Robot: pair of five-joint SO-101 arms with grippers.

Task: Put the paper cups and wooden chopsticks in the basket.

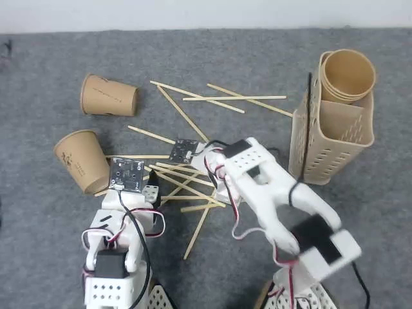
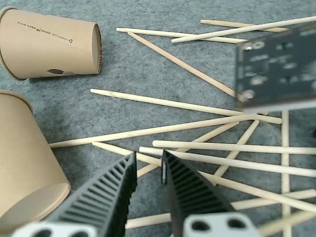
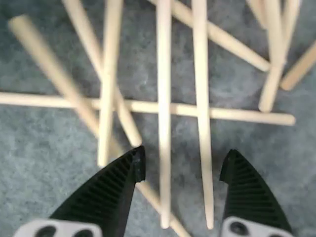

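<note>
Stacked cups (image 1: pixel 347 74) sit in the basket (image 1: pixel 331 151) at 2 o'clock; two paper cups (image 1: pixel 108 95) at 10 o'clock and the centre chopsticks (image 1: pixel 187 183) remain outside. Right gripper (image 3: pixel 185 158): open above the chopsticks. Left gripper (image 2: pixel 147 158): narrowly parted, empty.
</note>
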